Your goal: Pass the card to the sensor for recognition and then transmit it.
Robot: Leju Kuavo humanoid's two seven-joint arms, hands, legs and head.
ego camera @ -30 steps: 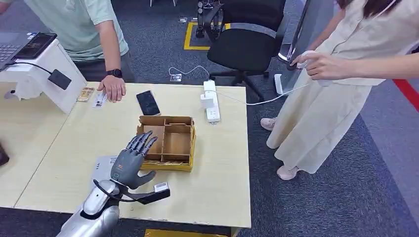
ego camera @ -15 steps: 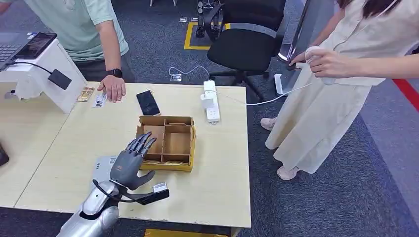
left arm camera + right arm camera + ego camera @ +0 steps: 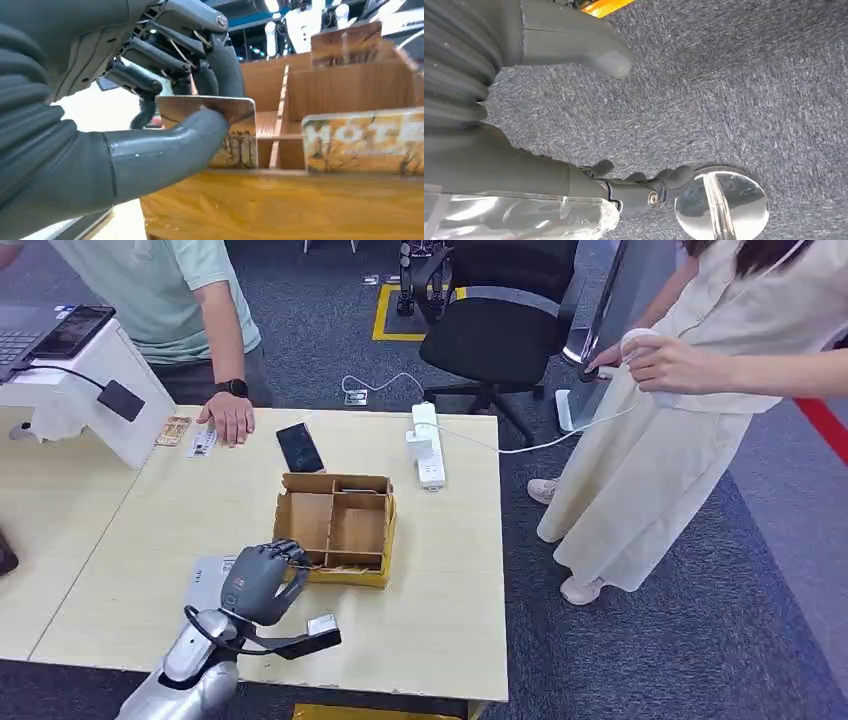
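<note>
Wooden and open-topped, the divided box (image 3: 337, 528) sits near the middle of the pale table (image 3: 120, 540), and the left hand (image 3: 262, 580) is curled over its near left corner. In the left wrist view the thumb and fingers (image 3: 150, 87) pinch a card (image 3: 235, 127) that stands on edge just inside the box's near wall, flat face toward that wall, long axis running along it, top edge about level. A second card (image 3: 362, 142) stands in the neighbouring compartment.

Hanging over grey carpet, the right hand (image 3: 574, 125) holds nothing, thumb well apart from its loosely bent fingers.

At the table's far left corner a person's hand (image 3: 229, 418) rests beside two small cards (image 3: 188, 436), near a phone (image 3: 299, 447) and a white stand (image 3: 90, 390).
</note>
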